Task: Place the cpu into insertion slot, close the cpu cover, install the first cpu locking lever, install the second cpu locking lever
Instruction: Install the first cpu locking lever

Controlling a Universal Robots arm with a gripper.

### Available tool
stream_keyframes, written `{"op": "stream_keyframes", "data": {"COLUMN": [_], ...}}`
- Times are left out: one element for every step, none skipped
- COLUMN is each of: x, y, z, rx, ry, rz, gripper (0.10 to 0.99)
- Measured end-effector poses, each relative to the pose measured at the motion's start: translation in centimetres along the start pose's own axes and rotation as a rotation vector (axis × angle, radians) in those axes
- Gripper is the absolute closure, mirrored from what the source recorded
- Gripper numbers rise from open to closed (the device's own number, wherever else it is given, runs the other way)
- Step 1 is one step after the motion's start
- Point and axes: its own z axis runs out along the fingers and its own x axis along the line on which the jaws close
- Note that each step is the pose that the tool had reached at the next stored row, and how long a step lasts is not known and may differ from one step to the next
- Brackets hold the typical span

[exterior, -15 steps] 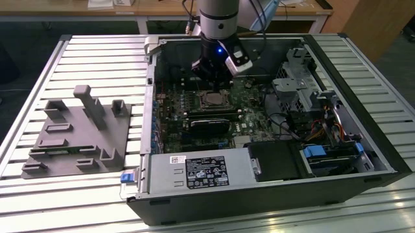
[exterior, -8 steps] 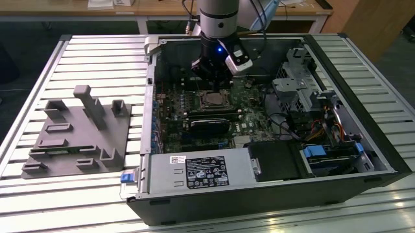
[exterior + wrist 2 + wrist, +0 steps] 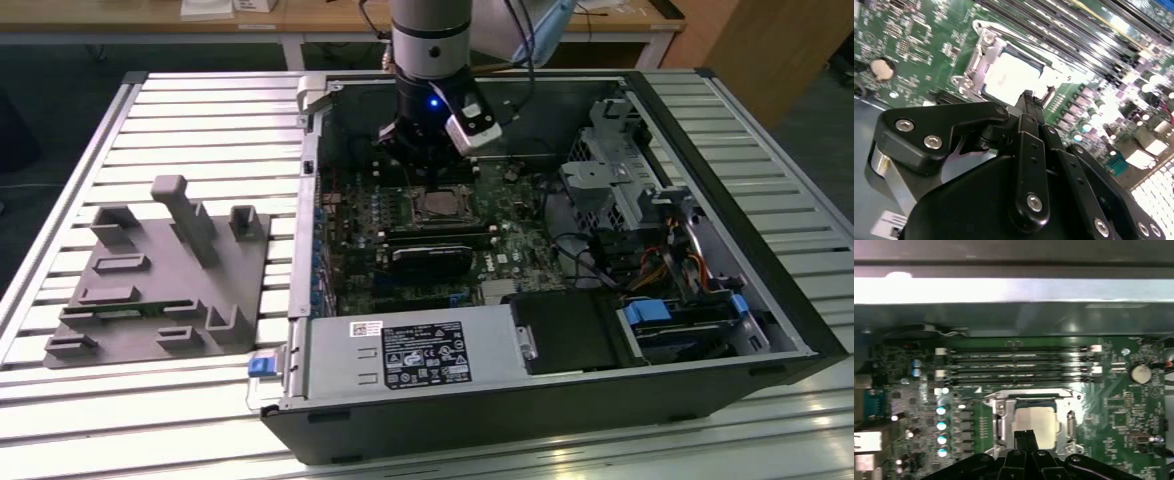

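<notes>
clearly pinched together and empty, the gripper (image 3: pixel 1024 435) hangs just over the edge of the cpu (image 3: pixel 1036 421), which sits framed by the silver cpu cover (image 3: pixel 999 420).

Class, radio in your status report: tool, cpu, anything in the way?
Tool shut, at the cover's edge. Cpu seated, cover down around it. Nothing between tool and cover.

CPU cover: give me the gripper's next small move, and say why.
Probably ease the gripper down a touch. The cpu sits in the insertion slot with the cpu cover apparently lying flat around it. The shut fingertips hang just above the cover's edge, not visibly pressing on anything.
</notes>
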Motion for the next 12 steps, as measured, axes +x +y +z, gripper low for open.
{"op": "stream_keyframes", "data": {"x": [0.23,0.46,0.65,0.82,1.02,1.24,1.46,1.7,1.93,2.18,2.42,2.66], "y": [-0.01,-0.02,-0.02,-0.03,-0.04,-0.05,-0.05,-0.06,-0.07,-0.08,-0.09,-0.1], "z": [-0.01,-0.03,-0.04,-0.05,-0.06,-0.07,-0.08,-0.1,-0.12,-0.13,-0.14,-0.15], "rx": [0.0,0.0,0.0,0.0,0.0,0.0,0.0,0.0,0.0,0.0,0.0,0.0], "ry": [-0.0002,-0.0005,-0.0008,-0.0013,-0.0019,-0.0025,-0.0031,-0.0035,-0.004,-0.0045,-0.005,-0.0056], "rz": [0.0,0.0,0.0,0.0,0.0,0.0,0.0,0.0,0.0,0.0,0.0,0.0], "gripper": [0.98,0.98,0.98,0.98,0.98,0.98,0.98,0.98,0.98,0.98,0.98,0.98]}}
